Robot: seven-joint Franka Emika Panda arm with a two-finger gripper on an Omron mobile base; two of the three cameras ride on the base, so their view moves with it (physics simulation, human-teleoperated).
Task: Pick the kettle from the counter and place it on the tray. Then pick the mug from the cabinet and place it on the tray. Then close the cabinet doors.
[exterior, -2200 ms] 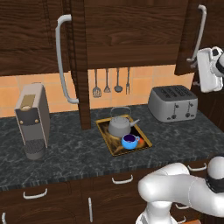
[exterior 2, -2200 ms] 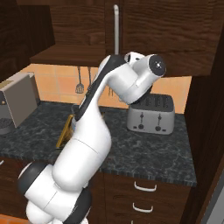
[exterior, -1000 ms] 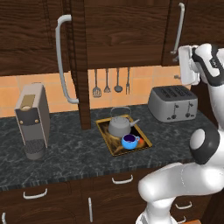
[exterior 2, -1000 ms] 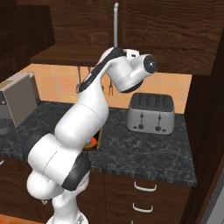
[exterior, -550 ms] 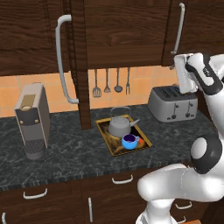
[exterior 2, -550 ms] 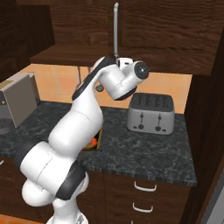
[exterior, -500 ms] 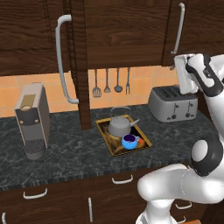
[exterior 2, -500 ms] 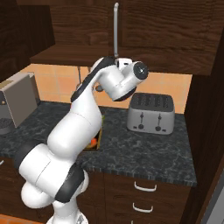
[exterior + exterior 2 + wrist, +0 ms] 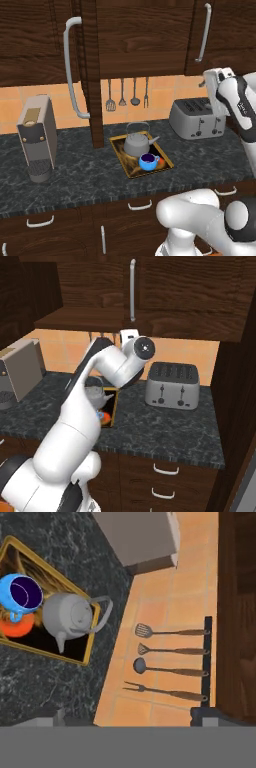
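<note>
Kettle (image 9: 137, 145), squat grey metal with a thin wire handle, and your round blue mug (image 9: 148, 161) both sit on the gold-rimmed tray (image 9: 118, 148) on marbled dark counter (image 9: 80, 180); your gripper (image 9: 210, 80) hangs released beside the boxy toaster (image 9: 196, 118), grasping nothing

The arm's hand with its pincer (image 9: 211, 83) has swung in from the far right edge, leftward and a little lower, now hanging above the toaster (image 9: 196, 117), just under the right cabinet door (image 9: 220, 30), which has shut.
</note>
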